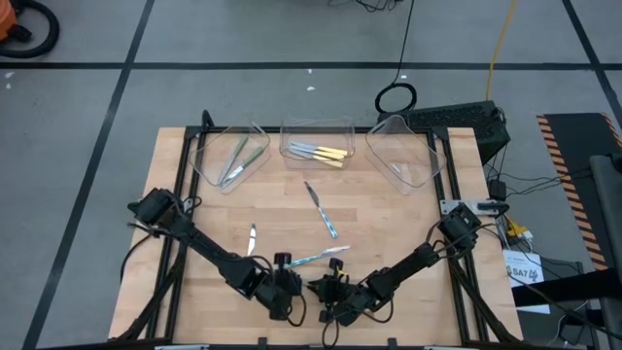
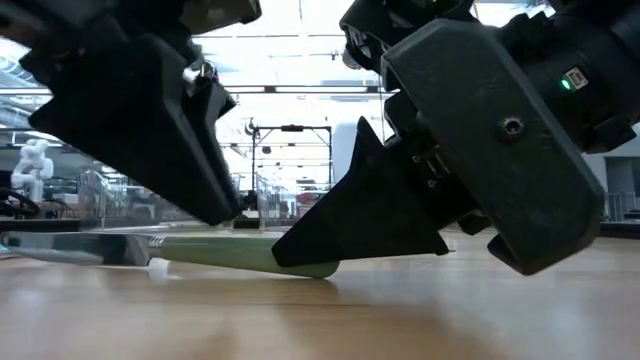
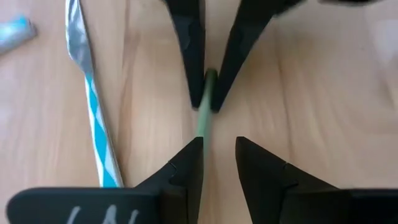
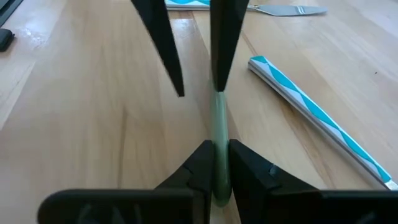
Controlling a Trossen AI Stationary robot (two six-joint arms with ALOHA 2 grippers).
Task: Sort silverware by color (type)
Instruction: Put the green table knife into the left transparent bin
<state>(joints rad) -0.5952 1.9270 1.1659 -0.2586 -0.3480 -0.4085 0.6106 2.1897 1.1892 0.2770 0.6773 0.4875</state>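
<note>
Bare wooden table (image 1: 194, 194) lies open on both sides; blue-handled knife (image 1: 323, 211) lies mid-table before the clear trays (image 1: 317, 136).

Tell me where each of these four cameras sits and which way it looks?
High: overhead, looking down at the wooden table; both arms show.
Low: tabletop level, facing the room; both claws loom.
Left wrist: behind the left claw.
Right wrist: behind the right claw, shut on the slim green-handled utensil.
Both wrist views share that utensil.

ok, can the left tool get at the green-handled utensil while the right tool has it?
Probably yes. The right tool pinches one end of the green-handled utensil. The other end lies bare at the left tool, whose fingers stand apart. Nothing is in between, though it sits close against one finger, off-centre.
</note>
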